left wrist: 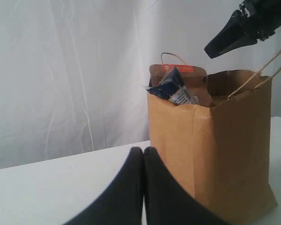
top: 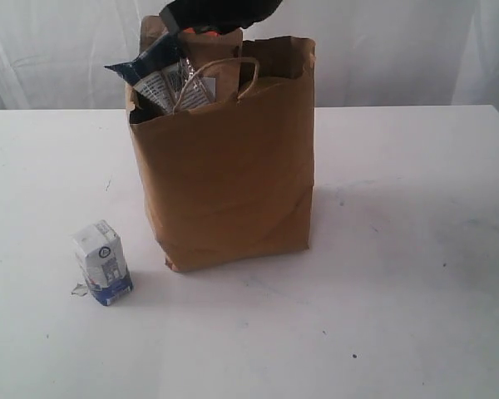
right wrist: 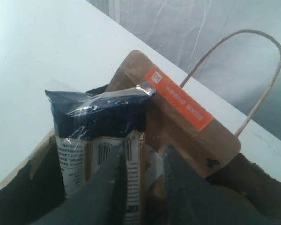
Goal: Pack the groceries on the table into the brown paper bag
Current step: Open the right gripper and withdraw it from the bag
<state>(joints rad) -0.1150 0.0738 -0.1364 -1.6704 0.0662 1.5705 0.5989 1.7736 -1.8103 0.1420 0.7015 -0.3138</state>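
Brown paper bag: interior mostly hidden.

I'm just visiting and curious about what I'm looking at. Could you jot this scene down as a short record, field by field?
Bag: brown paper bag, upright on the white table
Sticking out of bag: dark-blue packet, brown orange-striped pouch
Not yet packed: small white-blue carton, standing on the table beside the bag
Right tool: over the bag's mouth, jaws slightly apart, apparently gripping nothing
Left tool: shut, empty, well above the table
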